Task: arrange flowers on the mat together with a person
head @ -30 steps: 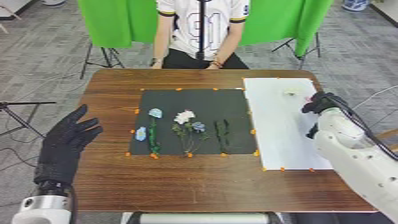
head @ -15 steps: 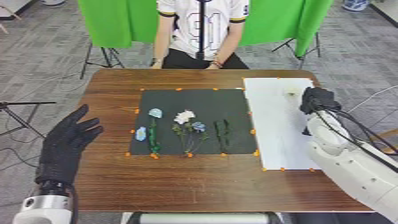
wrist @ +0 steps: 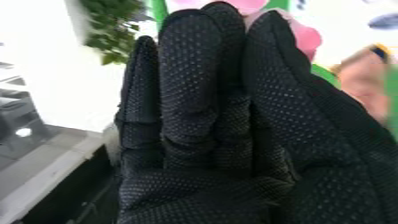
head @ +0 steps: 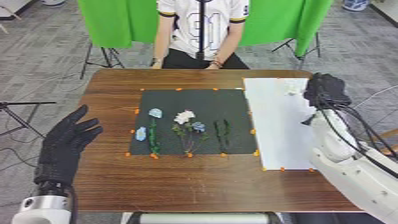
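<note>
In the head view my right hand (head: 327, 90) is over the white board's far right corner, close to a pale flower (head: 291, 90). The right wrist view has my right hand (wrist: 204, 120) closed, its fingers together, with a pink flower (wrist: 306, 39) partly hidden behind them and green leaves (wrist: 108, 30) beside them. My left hand (head: 62, 145) stays open left of the dark mat (head: 200, 98). On that mat lie a light blue flower (head: 155, 113), a blue piece (head: 140, 133), a white flower (head: 184, 117), a blue flower (head: 198, 126) and green stems (head: 223, 136).
The white board (head: 282, 135) lies along the right side of the brown table (head: 178, 185). Small orange markers line the edges of the mat and board. My right forearm passes over the board's near right edge.
My right hand has moved toward the far right corner of the board. The pink spot beside it a second ago is now covered in the head view. My left hand and the mat's flowers are unchanged.
</note>
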